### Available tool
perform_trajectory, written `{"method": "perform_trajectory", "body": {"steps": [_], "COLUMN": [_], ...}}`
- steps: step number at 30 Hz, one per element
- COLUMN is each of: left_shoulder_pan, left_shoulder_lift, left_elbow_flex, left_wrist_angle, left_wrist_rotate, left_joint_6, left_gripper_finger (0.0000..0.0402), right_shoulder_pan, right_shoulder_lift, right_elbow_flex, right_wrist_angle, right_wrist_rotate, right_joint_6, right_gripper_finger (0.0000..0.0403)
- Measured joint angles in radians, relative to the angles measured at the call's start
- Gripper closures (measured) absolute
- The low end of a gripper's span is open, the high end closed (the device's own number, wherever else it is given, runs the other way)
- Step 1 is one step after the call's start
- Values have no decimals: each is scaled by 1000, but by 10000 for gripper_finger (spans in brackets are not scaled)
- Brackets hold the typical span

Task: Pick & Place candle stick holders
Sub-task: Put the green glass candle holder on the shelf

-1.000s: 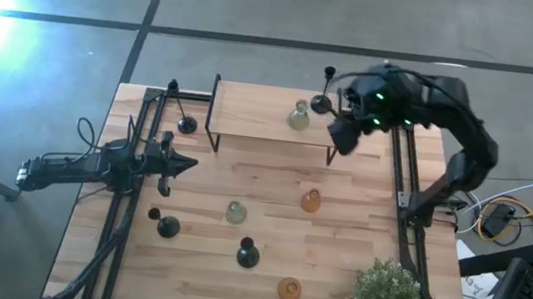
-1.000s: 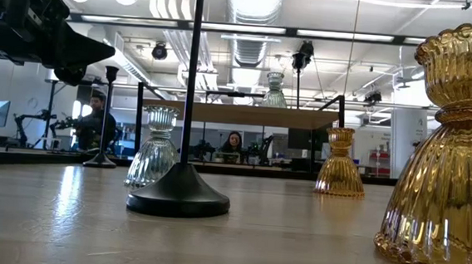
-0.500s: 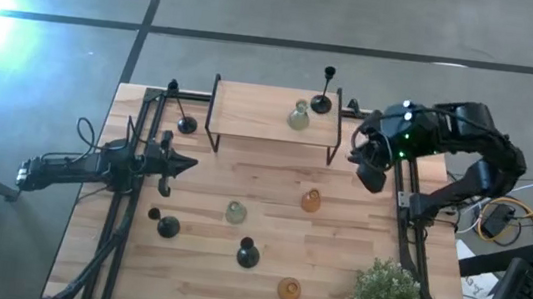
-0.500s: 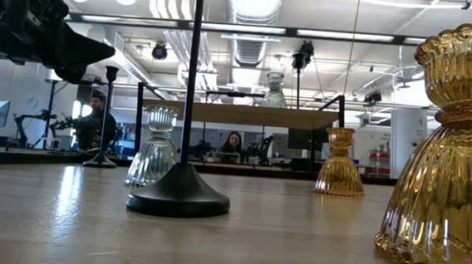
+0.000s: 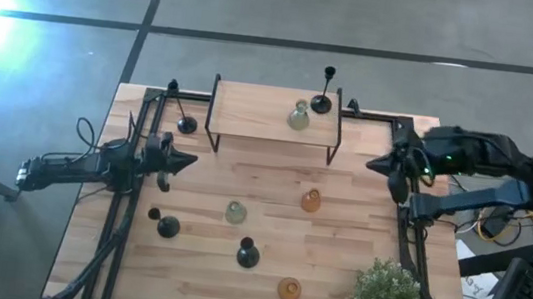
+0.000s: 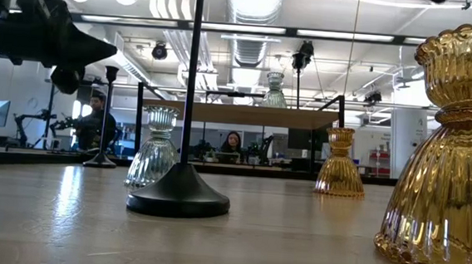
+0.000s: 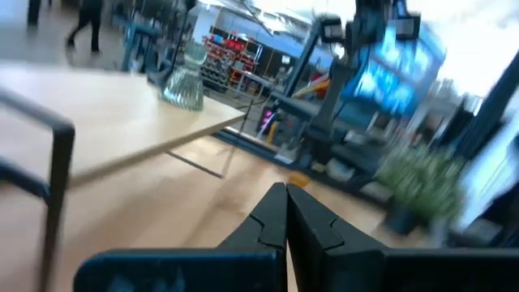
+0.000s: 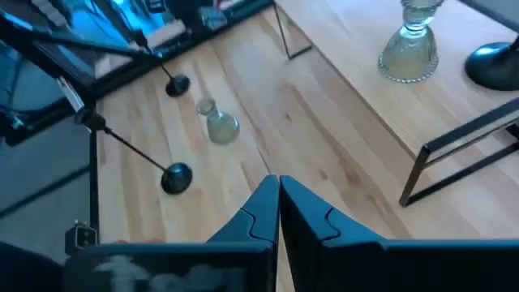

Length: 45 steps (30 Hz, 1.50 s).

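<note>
I count two holders up on the raised wooden shelf [image 5: 251, 113] so far: a squat pale-green glass holder [image 5: 298, 117] and, just beside it, a black holder with a round base and thin stem [image 5: 322, 102]. Both sit well ahead of my right gripper [image 5: 381, 166], whose fingers are pressed together on nothing at the table's right rail.

Six remain on the tabletop [image 5: 359, 220], by my judgement. A squat amber glass holder [image 5: 311, 201] is the nearest to the right gripper, a second amber one [image 5: 289, 290] stands by the green potted plant [image 5: 389, 296], and a pale-green one [image 5: 235, 211] sits mid-table.

My left gripper [image 5: 185, 160] is also closed and empty. Around it stand three black holders: one beyond it [image 5: 186, 124], two nearer the front edge [image 5: 167, 226] [image 5: 247, 256].
</note>
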Motion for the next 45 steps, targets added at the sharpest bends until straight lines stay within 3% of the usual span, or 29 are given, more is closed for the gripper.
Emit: {"method": "perform_trajectory", "body": {"steps": [2, 9, 19, 25, 29, 37, 45], "left_shoulder_pan": [0, 0, 1, 1, 0, 0, 0], "left_shoulder_lift": [1, 1, 2, 3, 23, 175, 339], "left_elbow_flex": [0, 0, 51, 87, 153, 412, 679], "left_wrist_angle": [19, 54, 74, 63, -30, -299, -533], "left_wrist_rotate": [-4, -116, -145, -153, -142, -131, -490], "left_joint_6": [-56, -27, -39, 16, 47, 115, 205], "left_gripper_finger": [396, 396, 396, 396, 396, 396, 396], "right_shoulder_pan": [0, 0, 0, 0, -1, 0, 0], "right_shoulder_lift": [-80, -332, -673, -834, -843, -766, -733], "right_elbow_flex": [-90, -380, -737, -870, -909, -932, -984], "right_wrist_angle": [40, 91, 490, 512, 510, 509, 509], "right_wrist_rotate": [12, 130, 193, 288, 388, 414, 414], "right_joint_6": [-8, 12, -12, -13, 6, 6, 6], "right_gripper_finger": [394, 394, 394, 394, 394, 394, 394]}}
